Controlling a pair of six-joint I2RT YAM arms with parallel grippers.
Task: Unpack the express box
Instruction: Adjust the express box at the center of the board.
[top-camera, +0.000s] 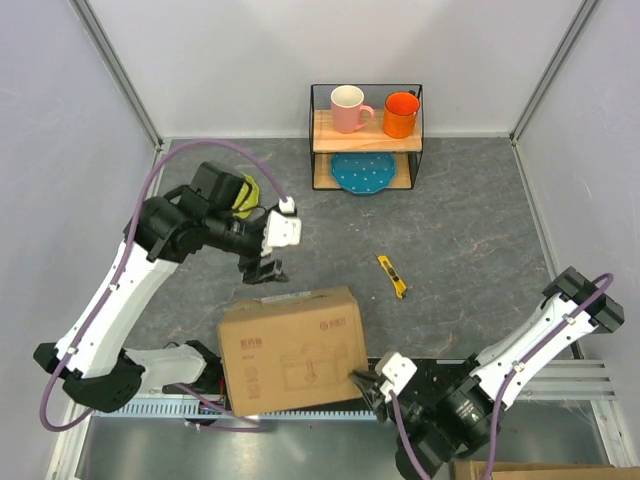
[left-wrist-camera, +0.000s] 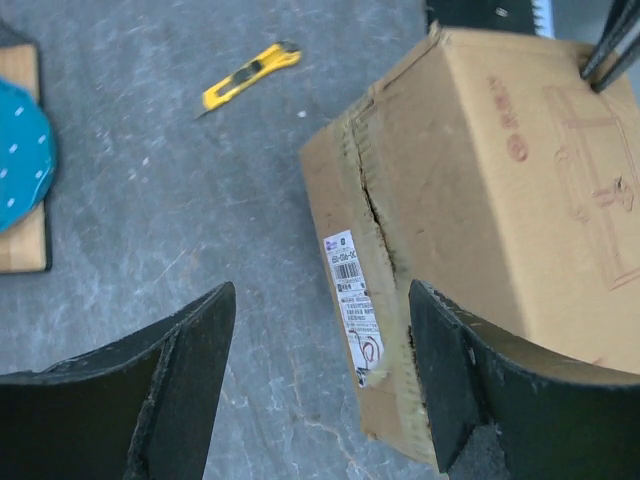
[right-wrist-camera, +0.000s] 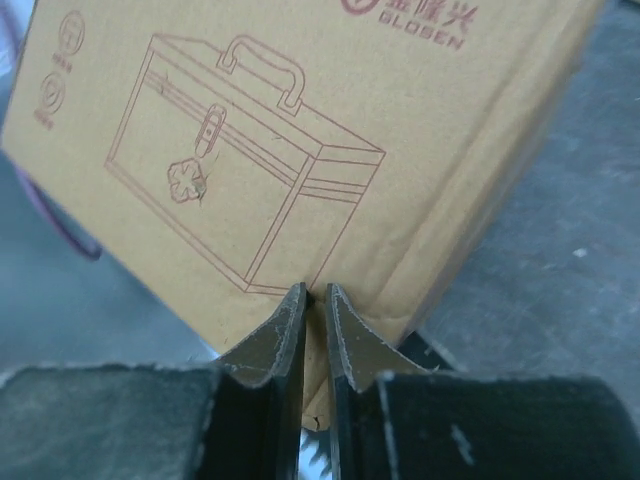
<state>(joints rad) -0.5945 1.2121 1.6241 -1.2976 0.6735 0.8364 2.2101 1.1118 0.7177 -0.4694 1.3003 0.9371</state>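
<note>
The express box (top-camera: 290, 345) is held up at a tilt over the near edge of the worktop (top-camera: 470, 230), a little left of the middle. Its printed side, showing a red line drawing of a case, faces up. A white label (left-wrist-camera: 355, 300) runs along its far side beside a ragged seam.

The left jaws are spread wide and hang over the box's far edge, and from the wrist view I see mostly grey worktop between them, with the labelled side to the right. The right jaws are at the box's near right corner, drawn almost together with only a thin slit between them. Their tips are against the lower edge of the carton (I cannot tell whether any cardboard is caught in that slit).

A yellow box cutter (top-camera: 392, 276) lies on the worktop near the box's far right corner, apart from it. At the far edge stands a wire rack (top-camera: 418, 120) with a pink mug (top-camera: 347, 108) and an orange mug (top-camera: 400, 114) on its upper board, and a teal plate (top-camera: 362, 172) below.
</note>
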